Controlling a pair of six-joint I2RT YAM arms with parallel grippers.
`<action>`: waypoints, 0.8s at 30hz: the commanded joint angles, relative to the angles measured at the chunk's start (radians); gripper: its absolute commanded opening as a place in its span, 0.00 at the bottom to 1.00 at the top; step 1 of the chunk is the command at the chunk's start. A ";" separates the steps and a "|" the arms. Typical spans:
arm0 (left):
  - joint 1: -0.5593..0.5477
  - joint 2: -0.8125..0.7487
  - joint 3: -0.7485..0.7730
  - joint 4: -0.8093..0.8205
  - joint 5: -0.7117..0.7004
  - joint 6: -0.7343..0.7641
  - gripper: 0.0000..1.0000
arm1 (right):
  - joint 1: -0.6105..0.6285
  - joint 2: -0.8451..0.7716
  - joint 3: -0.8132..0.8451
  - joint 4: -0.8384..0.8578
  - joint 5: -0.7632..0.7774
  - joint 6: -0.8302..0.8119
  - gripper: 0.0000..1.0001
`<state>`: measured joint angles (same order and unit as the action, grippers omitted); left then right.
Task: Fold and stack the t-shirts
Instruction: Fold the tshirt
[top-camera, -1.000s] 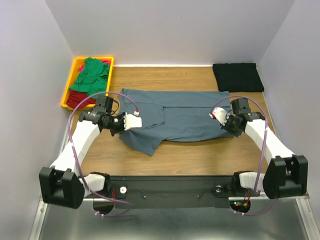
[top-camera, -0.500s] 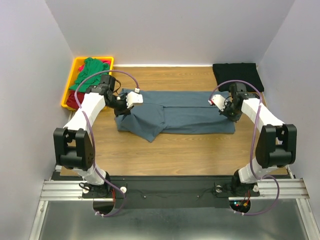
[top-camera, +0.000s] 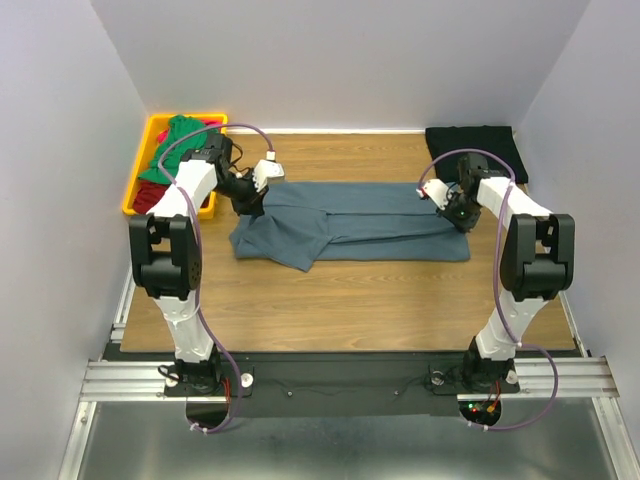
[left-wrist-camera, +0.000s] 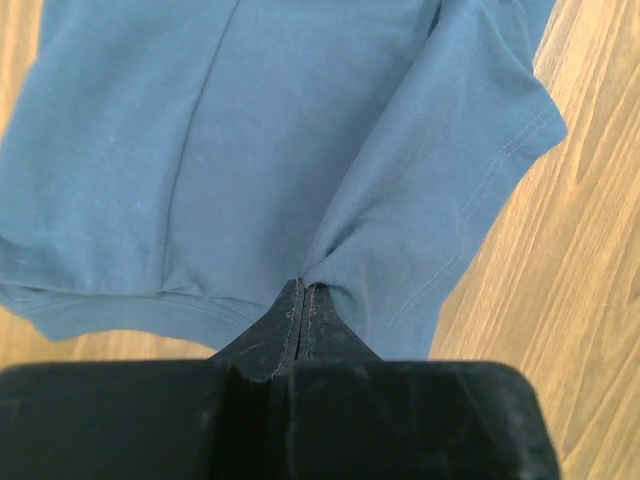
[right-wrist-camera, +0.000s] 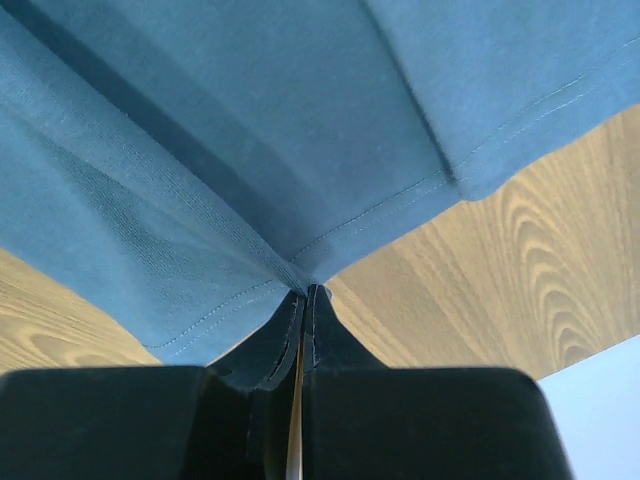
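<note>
Slate blue-grey shirt (top-camera: 380, 228) lies across the worktop (top-camera: 350, 300), just right of the yellow tray (top-camera: 131, 203). Over the last second both arms have carried its near edge away from their bases, folding it into a narrower band. The left claw (top-camera: 252, 200) and right claw (top-camera: 457, 216) each stay pinched shut on cloth, arms stretched forward, level with the tray's near end.

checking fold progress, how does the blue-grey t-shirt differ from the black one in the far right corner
The blue-grey t-shirt lies stretched long, only part folded; the black t-shirt is a compact folded rectangle. The left gripper and right gripper pinch the blue-grey t-shirt's ends; nothing touches the black t-shirt. Both rest on the wooden table.
</note>
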<state>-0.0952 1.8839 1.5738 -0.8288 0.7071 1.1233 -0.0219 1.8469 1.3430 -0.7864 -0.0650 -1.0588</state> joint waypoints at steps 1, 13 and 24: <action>0.014 -0.009 0.072 -0.070 0.046 -0.014 0.00 | -0.021 -0.009 0.059 -0.004 -0.010 -0.021 0.01; 0.032 0.041 0.146 -0.079 0.084 -0.042 0.00 | -0.030 0.077 0.130 -0.002 -0.016 -0.027 0.01; 0.034 0.155 0.149 0.051 0.054 -0.149 0.00 | -0.030 0.202 0.231 0.010 -0.012 0.040 0.03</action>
<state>-0.0700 2.0277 1.6878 -0.8223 0.7494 1.0275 -0.0422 2.0331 1.5242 -0.7956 -0.0856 -1.0454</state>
